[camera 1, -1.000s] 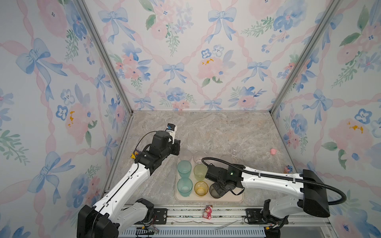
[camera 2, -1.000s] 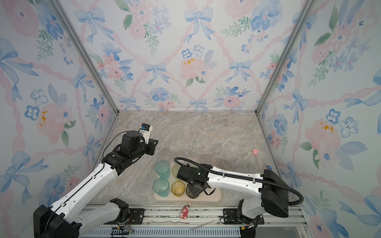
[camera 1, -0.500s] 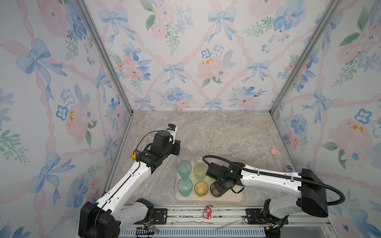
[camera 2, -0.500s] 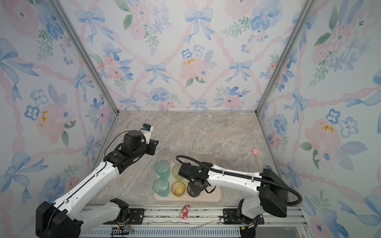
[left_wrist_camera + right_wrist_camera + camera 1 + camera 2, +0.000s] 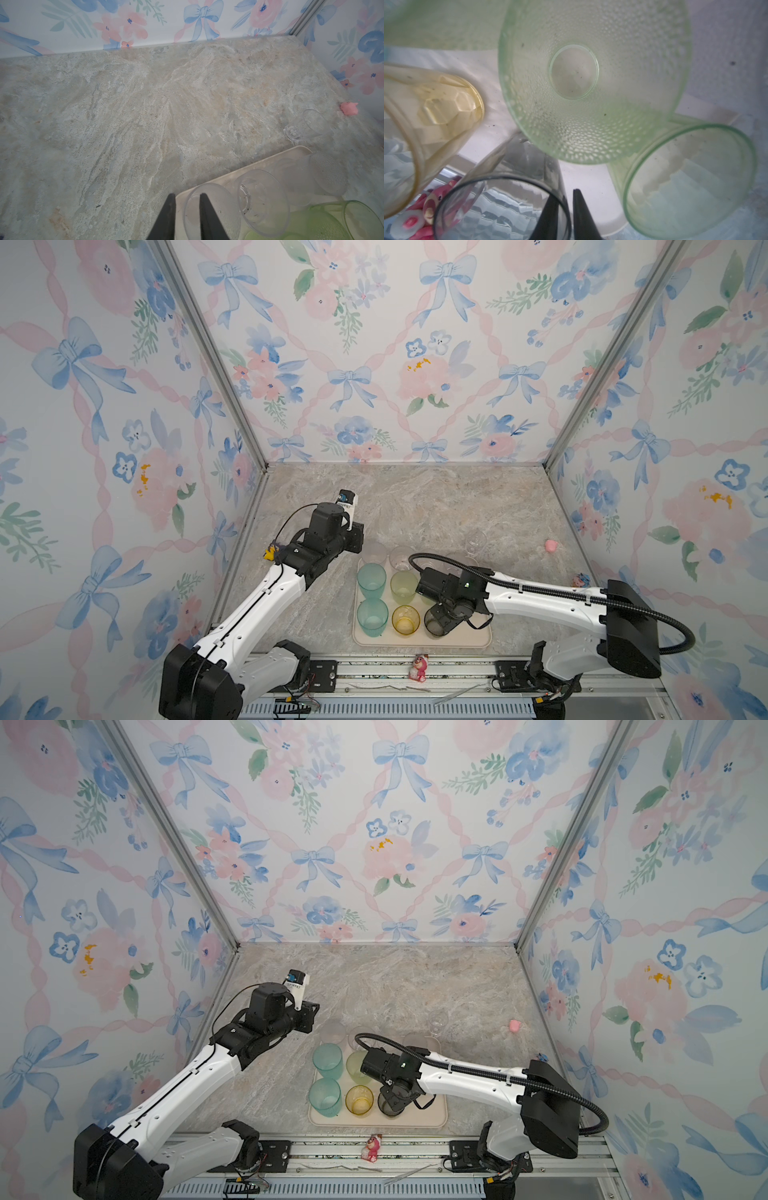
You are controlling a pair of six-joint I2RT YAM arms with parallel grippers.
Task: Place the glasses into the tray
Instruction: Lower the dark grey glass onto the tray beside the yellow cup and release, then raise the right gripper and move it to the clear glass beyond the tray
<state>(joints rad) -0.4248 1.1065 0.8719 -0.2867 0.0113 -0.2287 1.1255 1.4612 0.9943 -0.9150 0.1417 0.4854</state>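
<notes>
Our right gripper (image 5: 564, 194) has one jaw inside the grey glass (image 5: 529, 166) and one outside, with the thin wall between them. The jaws are nearly together, and we cannot tell if they squeeze it. The glass stands on the tray (image 5: 457, 642). If a jaw catches the rim as we lift, it could tip into the yellow glass (image 5: 446, 104) on the inside jaw's side, or the green glass (image 5: 591, 104) just ahead of the tips. Our left gripper (image 5: 187, 196) is let go, its jaws apart and empty, held well above the table near the tray's corner.
</notes>
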